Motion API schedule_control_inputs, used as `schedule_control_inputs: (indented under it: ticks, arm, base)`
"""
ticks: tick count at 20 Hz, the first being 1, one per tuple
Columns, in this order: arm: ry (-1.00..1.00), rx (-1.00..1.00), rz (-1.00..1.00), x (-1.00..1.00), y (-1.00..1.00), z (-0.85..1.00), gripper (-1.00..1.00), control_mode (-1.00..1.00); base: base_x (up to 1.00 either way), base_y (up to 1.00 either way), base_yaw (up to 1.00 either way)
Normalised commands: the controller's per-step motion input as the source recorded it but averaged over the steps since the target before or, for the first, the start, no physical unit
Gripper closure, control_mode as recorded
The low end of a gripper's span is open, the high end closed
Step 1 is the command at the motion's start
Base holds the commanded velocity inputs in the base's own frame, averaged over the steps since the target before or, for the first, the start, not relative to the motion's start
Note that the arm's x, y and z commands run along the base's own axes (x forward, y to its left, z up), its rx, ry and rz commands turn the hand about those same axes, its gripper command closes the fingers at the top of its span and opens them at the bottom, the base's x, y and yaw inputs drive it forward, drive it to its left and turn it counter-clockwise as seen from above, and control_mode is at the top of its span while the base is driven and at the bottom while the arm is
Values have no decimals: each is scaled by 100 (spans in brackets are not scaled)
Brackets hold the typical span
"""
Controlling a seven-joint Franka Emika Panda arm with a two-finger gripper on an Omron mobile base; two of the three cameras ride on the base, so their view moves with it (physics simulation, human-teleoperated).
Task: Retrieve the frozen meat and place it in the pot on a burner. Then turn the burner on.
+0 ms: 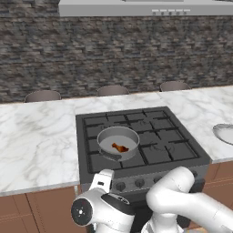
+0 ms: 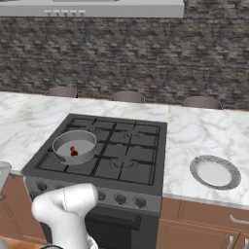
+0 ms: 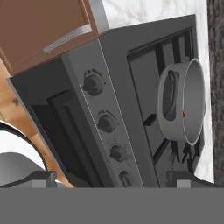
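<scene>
Left base view: frozen meat [image 1: 119, 147] lies inside pot [image 1: 118, 143] on front-left burner [image 1: 113, 150], frame centre. Arm low, bottom of frame, below knob row [image 1: 139, 183].

Right base view: pot at left-centre; knobs below it along stove front.

Hand view: gripper [image 3: 111, 178] jaws apart, empty, facing knobs; upper knob [image 3: 93, 83] lies up-left of gripper.
</scene>
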Motion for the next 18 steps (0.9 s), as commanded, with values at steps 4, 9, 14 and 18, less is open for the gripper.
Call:
schedule_control_inputs:
  ticks: [4, 9, 14, 18]
  arm:
    - [1, 0, 0, 0, 0, 0, -100, -100]
    - [0, 0, 0, 0, 0, 0, -100, -100]
    - [0, 0, 0, 0, 0, 0, -100, -100]
    - [0, 0, 0, 0, 0, 0, -100, -100]
  base:
    - [0, 0, 0]
    - [0, 0, 0]
    - [0, 0, 0]
    - [0, 0, 0]
